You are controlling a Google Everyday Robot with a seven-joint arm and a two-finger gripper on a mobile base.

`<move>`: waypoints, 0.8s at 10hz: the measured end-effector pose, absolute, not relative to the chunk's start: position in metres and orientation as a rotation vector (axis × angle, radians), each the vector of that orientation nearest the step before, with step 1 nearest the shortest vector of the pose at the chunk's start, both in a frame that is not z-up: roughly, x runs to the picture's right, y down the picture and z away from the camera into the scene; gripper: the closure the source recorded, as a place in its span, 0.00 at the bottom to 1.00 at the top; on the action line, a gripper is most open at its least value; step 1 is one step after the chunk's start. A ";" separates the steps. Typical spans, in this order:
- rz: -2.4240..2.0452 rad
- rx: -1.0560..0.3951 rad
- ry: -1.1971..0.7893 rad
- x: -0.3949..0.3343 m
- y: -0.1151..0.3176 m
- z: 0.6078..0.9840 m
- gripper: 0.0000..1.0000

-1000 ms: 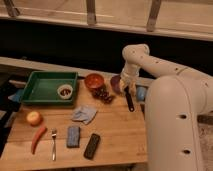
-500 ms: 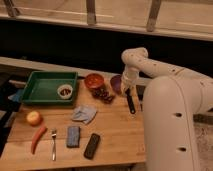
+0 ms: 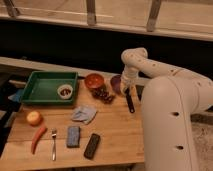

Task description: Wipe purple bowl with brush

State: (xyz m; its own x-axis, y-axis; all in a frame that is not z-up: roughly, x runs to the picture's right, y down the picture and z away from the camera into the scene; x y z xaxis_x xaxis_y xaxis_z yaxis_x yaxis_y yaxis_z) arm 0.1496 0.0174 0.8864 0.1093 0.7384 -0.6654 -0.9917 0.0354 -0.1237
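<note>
Purple bowl (image 3: 116, 84) sits just left of our gripper (image 3: 126, 89) and behind it, at the far right of the wooden surface (image 3: 115, 135), partly hidden behind the wrist. We have the gripper closed on the brush (image 3: 130, 102). Its black handle sticks out from the gripper toward the near edge of the surface. The head end points into the bowl, though the wrist hides it, so we cannot say whether the head touches the bowl. We judge the brush is held low and slanted like this so that the head can sweep the inside of the bowl while the handle stays clear of the rim.

Just to the left of the gripper lies a dark red cluster (image 3: 104, 94), and beyond it the orange bowl (image 3: 94, 80), near the purple one but apart from it. Any sideways stroke toward that side needs to stay short so we do not knock them.

Farther left and nearer the front edge lies a crumpled grey cloth (image 3: 84, 114), then a black block (image 3: 92, 145) and a blue-grey sponge (image 3: 73, 136). Well away to the left stands the green tray (image 3: 47, 74) with a small white dish (image 3: 65, 91) inside it. Farthest from the gripper are a fork (image 3: 53, 144), an orange-red carrot-like thing (image 3: 37, 138) and a pale yellow lump (image 3: 34, 118), all out of our working reach here.
</note>
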 end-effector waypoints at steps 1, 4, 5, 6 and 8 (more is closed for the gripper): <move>1.408 -0.664 0.489 0.148 0.020 0.887 0.87; 1.389 -0.698 0.517 0.147 0.035 0.882 0.87; 1.394 -0.690 0.531 0.152 0.036 0.881 0.87; 1.405 -0.674 0.544 0.159 0.035 0.880 0.87; 1.423 -0.640 0.550 0.168 0.028 0.884 0.87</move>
State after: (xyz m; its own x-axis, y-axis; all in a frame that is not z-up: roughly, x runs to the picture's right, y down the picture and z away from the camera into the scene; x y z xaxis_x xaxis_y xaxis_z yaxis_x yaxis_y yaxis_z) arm 0.1679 0.0280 0.8844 0.0787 0.7176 -0.6919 -0.9965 0.0360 -0.0760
